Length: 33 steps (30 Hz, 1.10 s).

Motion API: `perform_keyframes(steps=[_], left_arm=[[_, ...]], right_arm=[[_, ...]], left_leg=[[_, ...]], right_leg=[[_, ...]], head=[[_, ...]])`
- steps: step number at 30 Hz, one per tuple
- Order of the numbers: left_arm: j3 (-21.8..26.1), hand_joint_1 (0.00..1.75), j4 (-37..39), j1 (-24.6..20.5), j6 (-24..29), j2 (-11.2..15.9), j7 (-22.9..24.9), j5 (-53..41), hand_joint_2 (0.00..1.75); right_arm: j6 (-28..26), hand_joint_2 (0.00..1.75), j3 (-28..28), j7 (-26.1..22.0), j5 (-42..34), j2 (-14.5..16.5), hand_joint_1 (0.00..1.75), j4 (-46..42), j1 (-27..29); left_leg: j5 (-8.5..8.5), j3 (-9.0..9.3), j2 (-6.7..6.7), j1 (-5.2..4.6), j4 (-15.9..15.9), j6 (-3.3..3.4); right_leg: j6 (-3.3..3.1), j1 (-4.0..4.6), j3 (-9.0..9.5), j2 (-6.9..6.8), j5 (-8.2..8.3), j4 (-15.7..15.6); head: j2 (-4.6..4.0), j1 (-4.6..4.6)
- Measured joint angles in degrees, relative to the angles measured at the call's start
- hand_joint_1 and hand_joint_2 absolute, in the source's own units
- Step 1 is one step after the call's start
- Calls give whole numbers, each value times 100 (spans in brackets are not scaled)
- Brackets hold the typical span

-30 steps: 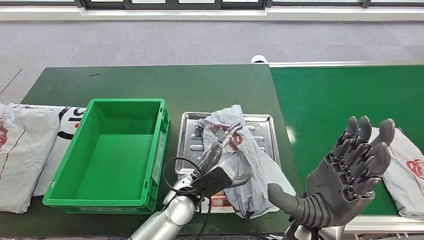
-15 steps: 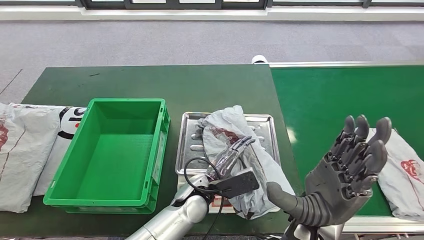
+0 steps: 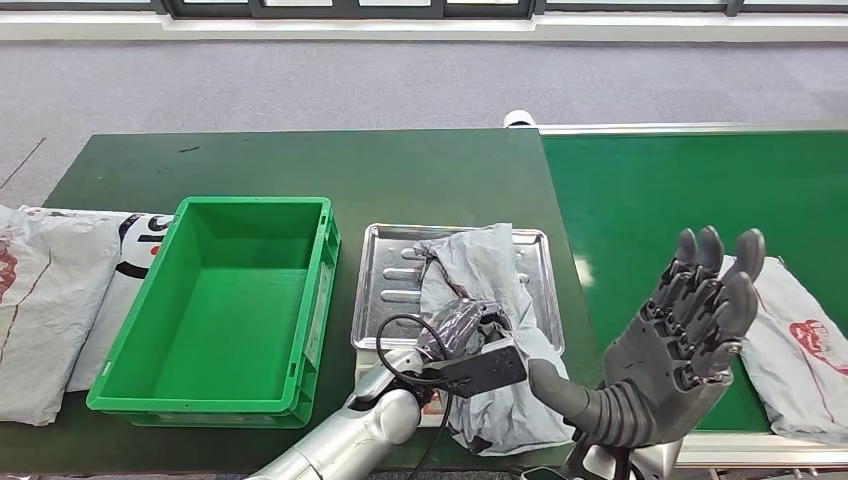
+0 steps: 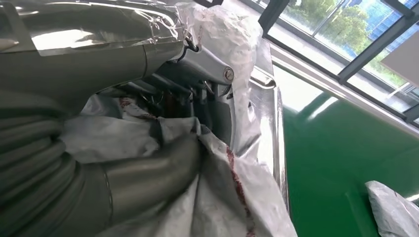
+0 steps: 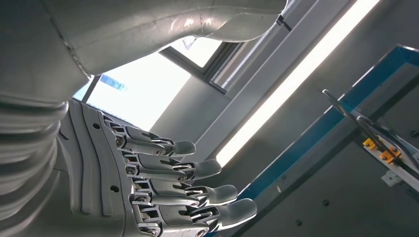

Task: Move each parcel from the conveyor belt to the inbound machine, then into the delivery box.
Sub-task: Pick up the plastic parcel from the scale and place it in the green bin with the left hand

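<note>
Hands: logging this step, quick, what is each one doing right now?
Left hand: closed on the grey parcel over the metal tray.
Right hand: open, raised, holding nothing.

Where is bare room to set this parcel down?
The green plastic crate is bare inside. Open too: dark green tabletop behind crate and steel tray, and the conveyor belt behind the grey parcel. The tray is crowded by the held grey bag.
</note>
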Motion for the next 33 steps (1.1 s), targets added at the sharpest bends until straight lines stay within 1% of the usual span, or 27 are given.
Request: perform_keyframes(steps=[9,12,14,16,18,20,22,25,28,31,33], left_arm=[[0,175,149,-83,202,-4,26,-323,175],[0,175,170,-86,348,-4,28,-400,175],[8,175,154,-75,683,-4,-17,-439,175],[64,175,57,-39,1306,-1,-185,-408,175],[201,175,-170,24,1987,23,-466,-264,175],[440,175,-530,132,2533,77,-822,-68,175],[810,175,-997,291,2810,131,-1230,35,175],[1513,175,-1674,531,2875,172,-1765,44,175],[2176,175,-2208,723,2879,189,-2001,44,175],[2580,175,-2530,837,2880,205,-2084,25,175],[2786,175,-2711,899,2880,210,-2227,-49,175]], right_arm=[[0,175,-9,0,-35,0,0,91,-35],[0,175,-11,0,-34,0,0,107,-38],[0,175,-14,0,-34,0,0,108,-38],[0,175,-18,0,-35,0,0,108,-37],[0,175,-22,0,-37,0,0,107,-37],[0,175,-27,0,-42,0,0,106,-37],[0,175,-35,0,-47,0,0,104,-37],[0,175,-51,0,-49,0,0,82,-36],[0,175,-59,2,-49,0,0,48,-34],[-1,175,-63,9,-49,0,0,24,-33],[-1,175,-67,17,-49,-1,0,5,-31]], left_leg=[[1,0,0,0,0,-1],[1,0,0,0,0,-2],[2,-1,0,0,0,-2],[2,-2,-3,0,0,-2],[2,-4,-6,0,0,-3],[3,-4,-7,1,-1,-3],[3,-4,-7,2,-1,-4],[4,-3,-6,3,-2,-5],[5,-2,-6,4,-3,-6],[7,-4,-8,4,-2,-5],[8,-5,-8,3,-2,-4]], right_leg=[[0,0,0,0,0,0],[0,0,0,0,0,0],[0,0,0,0,0,1],[0,0,0,0,0,1],[0,0,-1,-1,0,2],[0,1,-1,0,0,2],[0,2,-2,-1,0,3],[-1,3,-3,0,0,3],[-1,3,-4,-1,-1,3],[-1,2,-3,-5,-1,3],[-1,2,-2,-5,-1,3]], head=[[0,0],[0,0],[0,0],[0,1],[0,1],[0,0],[0,-1],[0,0],[0,0],[0,0],[0,0]])
